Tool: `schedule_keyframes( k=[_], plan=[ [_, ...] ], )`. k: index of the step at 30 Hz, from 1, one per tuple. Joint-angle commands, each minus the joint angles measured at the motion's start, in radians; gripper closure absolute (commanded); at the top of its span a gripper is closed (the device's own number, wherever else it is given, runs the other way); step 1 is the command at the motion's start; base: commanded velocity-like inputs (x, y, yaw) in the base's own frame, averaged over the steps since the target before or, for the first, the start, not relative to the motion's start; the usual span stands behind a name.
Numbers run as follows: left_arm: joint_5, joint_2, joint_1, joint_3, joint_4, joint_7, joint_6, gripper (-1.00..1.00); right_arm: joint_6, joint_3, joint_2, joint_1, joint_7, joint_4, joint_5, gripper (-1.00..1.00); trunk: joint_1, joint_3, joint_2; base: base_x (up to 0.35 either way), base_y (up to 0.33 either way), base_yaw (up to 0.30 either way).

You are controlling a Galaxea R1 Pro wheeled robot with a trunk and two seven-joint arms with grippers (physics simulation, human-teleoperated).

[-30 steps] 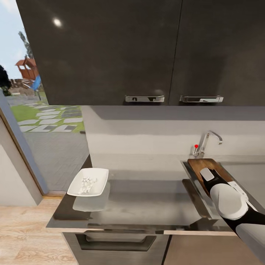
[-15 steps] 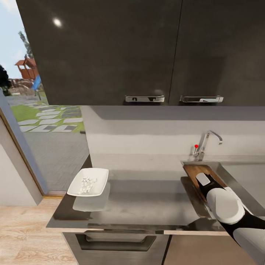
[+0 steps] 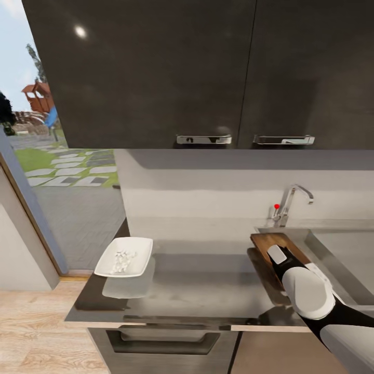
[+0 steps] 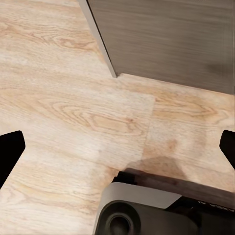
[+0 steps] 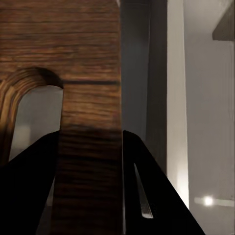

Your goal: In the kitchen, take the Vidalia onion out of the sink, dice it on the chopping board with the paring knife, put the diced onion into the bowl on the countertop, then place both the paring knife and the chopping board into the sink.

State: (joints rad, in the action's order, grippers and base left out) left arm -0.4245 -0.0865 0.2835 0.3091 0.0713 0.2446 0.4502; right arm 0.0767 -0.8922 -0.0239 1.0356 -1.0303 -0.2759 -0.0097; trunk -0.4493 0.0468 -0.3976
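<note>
**Board held at the sink's edge, diced onion already in the bowl**

At the left of the head view, the shallow white squarish bowl sits on the smooth grey reflective countertop near its left end, with small pale onion pieces inside it. Below the counter's front edge is a grey cabinet drawer with a dark handle.

The left gripper hangs over pale wood-grain flooring beside a grey cabinet panel; its two dark fingertips sit far apart at opposite edges of the wrist view, spread wide with nothing between them.

Further right, the dark brown wooden chopping board is tilted at the left rim of the rectangular stainless-steel sink, well apart from the bowl. The right gripper pinches the board's end beside its slot handle hole, one dark finger in the hole and the other against the board's outer edge. Behind the basin stands the chrome tap with a red knob. Dark wall cabinets with chrome handles hang above.
</note>
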Motion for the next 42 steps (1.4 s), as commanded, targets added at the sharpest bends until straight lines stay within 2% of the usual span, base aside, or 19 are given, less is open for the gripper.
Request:
schedule_keyframes(
  k=[1,10,20,36,42],
  plan=[
    [-0.005,-0.001,0.002,0.008,0.004,0.002,0.005,-1.0,0.008,-0.003,0.0,0.001,0.0,0.0,0.003,1.0,-0.001,0.002,-0.002,0.0,-0.068,0.0],
    [-0.005,-0.001,0.002,0.008,0.004,0.002,0.005,-1.0,0.003,-0.003,-0.001,0.001,-0.002,-0.055,0.003,1.0,-0.001,0.002,-0.002,0.098,-0.189,0.0],
    [-0.005,-0.001,0.002,0.008,0.004,0.002,0.005,-1.0,0.003,-0.002,-0.001,0.001,-0.004,-0.057,0.004,1.0,-0.001,0.002,-0.002,0.138,-0.261,0.0],
    [-0.005,-0.001,0.0,0.008,0.004,0.002,0.005,-1.0,0.001,-0.004,-0.001,0.0,0.003,-0.012,0.004,1.0,-0.001,0.002,-0.002,0.005,-0.01,0.0],
    [-0.005,-0.001,0.0,0.008,0.004,0.002,0.005,-1.0,-0.03,-0.004,-0.006,0.0,0.005,-0.003,0.004,1.0,-0.001,0.002,-0.002,0.0,0.0,0.0]
  ],
)
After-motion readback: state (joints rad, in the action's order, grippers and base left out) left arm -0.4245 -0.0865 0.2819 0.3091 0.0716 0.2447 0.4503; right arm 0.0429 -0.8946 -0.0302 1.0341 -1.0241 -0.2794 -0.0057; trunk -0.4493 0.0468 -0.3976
